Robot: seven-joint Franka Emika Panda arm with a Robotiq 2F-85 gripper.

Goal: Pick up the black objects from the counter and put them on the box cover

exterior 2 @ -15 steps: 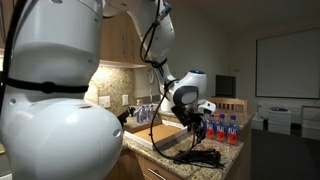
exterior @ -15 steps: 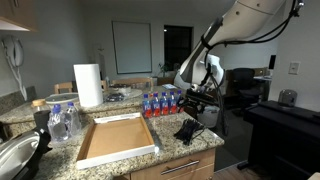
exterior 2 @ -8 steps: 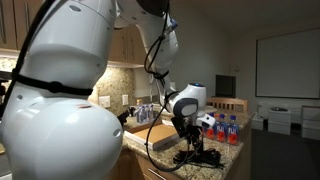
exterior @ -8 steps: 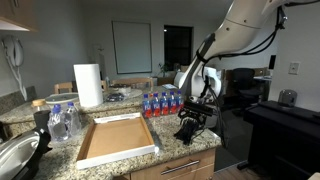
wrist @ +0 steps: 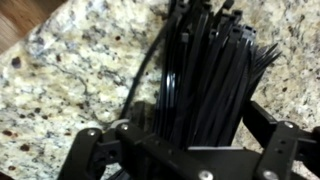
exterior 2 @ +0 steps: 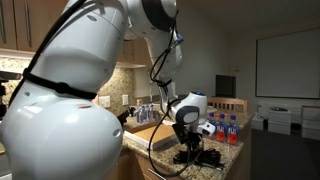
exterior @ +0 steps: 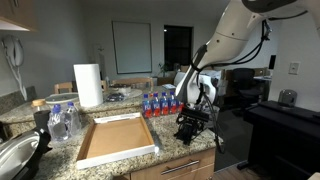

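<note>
The black objects (wrist: 205, 70) are a bundle of thin black ties lying on the speckled granite counter (wrist: 70, 70). In the wrist view they fill the space between my two fingers. My gripper (wrist: 180, 125) is open and straddles the bundle, low over the counter. In both exterior views the gripper (exterior: 190, 122) (exterior 2: 189, 148) points down onto the dark clump (exterior: 189, 133) (exterior 2: 203, 158) near the counter's front corner. The box cover (exterior: 116, 139), a white-rimmed tray with a tan inside, lies just beside the gripper.
A paper towel roll (exterior: 88, 85) stands behind the box cover. A pack of red-labelled bottles (exterior: 160, 102) stands behind the gripper. Clear plastic bottles and a round metal pan (exterior: 14, 156) sit to the left of the cover. The counter edge drops off close to the clump.
My gripper has come down from above the counter onto the black bundle. The bundle and the box cover have not moved.
</note>
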